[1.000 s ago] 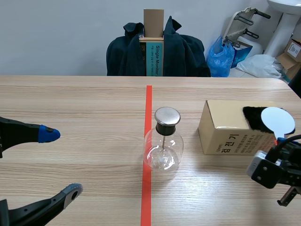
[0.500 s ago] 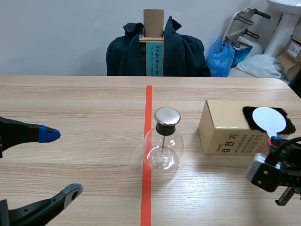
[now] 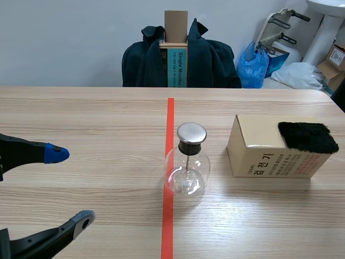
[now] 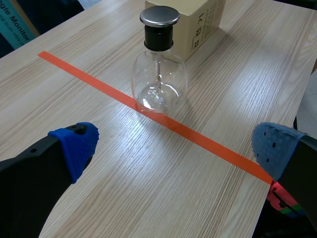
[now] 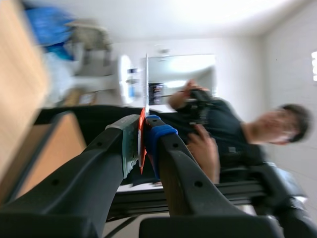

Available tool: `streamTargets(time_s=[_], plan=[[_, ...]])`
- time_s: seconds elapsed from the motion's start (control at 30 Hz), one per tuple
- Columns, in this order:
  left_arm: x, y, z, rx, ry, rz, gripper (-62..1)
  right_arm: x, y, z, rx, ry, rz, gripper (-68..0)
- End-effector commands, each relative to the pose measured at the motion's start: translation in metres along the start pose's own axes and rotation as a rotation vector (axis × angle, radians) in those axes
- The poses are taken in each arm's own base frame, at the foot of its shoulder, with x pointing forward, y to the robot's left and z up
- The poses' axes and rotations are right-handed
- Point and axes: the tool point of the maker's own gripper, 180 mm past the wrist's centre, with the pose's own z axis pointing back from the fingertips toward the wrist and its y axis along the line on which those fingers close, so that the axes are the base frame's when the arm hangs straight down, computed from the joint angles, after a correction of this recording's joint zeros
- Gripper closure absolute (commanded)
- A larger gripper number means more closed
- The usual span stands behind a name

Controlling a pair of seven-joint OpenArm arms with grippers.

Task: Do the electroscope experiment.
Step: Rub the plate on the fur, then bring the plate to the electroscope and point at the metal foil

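The electroscope (image 3: 186, 162), a clear glass flask with a metal cap and a rod inside, stands on the red tape line at the table's middle. In the left wrist view the electroscope (image 4: 159, 64) is ahead of my open left gripper (image 4: 173, 148). That left gripper (image 3: 69, 186) sits at the table's near left, holding nothing. A cardboard box (image 3: 269, 154) with a black fur patch (image 3: 307, 136) lies to the right of the flask. My right gripper (image 5: 142, 144) is out of the scene view, shut on the red handle of a thin white disc paddle (image 5: 146, 84) seen edge-on.
A chair draped with a dark jacket (image 3: 180, 59) and an upright box stands beyond the table's far edge. A blue bag (image 3: 253, 65) and white items lie at the back right. A person (image 5: 233, 134) appears in the blurred right wrist view, off the table.
My right arm, carrying the white disc paddle, has pulled away from the fur on the box and left the scene view. The left arm has stayed put.
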Motion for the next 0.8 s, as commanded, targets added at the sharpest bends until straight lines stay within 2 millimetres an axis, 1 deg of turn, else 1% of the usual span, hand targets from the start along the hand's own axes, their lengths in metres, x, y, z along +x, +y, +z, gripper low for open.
streamTargets(time_s=[0.0,0.07,0.1,0.2,0.23,0.27,0.3,0.37,0.5,0.63,0.77], plan=[[0.004,0.002,0.000,0.007,-0.022,0.007,-62.3,0.001,-0.025,-0.005,-0.070,-0.014,0.011,-0.8],[-0.001,0.002,-0.001,0.005,-0.013,0.018,-62.3,0.003,-0.048,-0.006,-0.132,-0.017,0.008,-0.8],[-0.006,0.001,-0.003,0.002,-0.007,0.030,-53.6,0.004,-0.058,-0.006,-0.160,-0.020,0.007,-0.8],[-0.024,0.003,-0.012,-0.014,0.009,0.068,-19.1,0.009,-0.086,-0.005,-0.234,-0.033,0.005,-0.8],[-0.029,0.003,-0.017,-0.023,0.010,0.079,-10.0,0.011,-0.094,-0.005,-0.256,-0.040,0.003,-0.8],[-0.033,0.004,-0.023,-0.032,0.004,0.090,-3.0,0.013,-0.101,-0.004,-0.276,-0.046,-0.002,-0.8],[-0.036,0.006,-0.030,-0.039,-0.005,0.101,-1.7,0.016,-0.107,-0.004,-0.293,-0.052,-0.007,-0.8],[-0.042,0.012,-0.046,-0.040,-0.023,0.119,-1.7,0.021,-0.116,-0.003,-0.319,-0.065,-0.017,-0.8],[-0.053,0.024,-0.077,-0.016,-0.044,0.138,-1.7,0.032,-0.126,-0.002,-0.346,-0.105,-0.020,-0.8],[-0.064,0.027,-0.104,0.000,-0.043,0.124,-1.7,0.048,-0.120,-0.005,-0.332,-0.160,-0.052,-0.8],[-0.073,0.028,-0.121,0.031,-0.055,0.105,-1.7,0.069,-0.111,-0.009,-0.314,-0.211,-0.094,-0.8]])
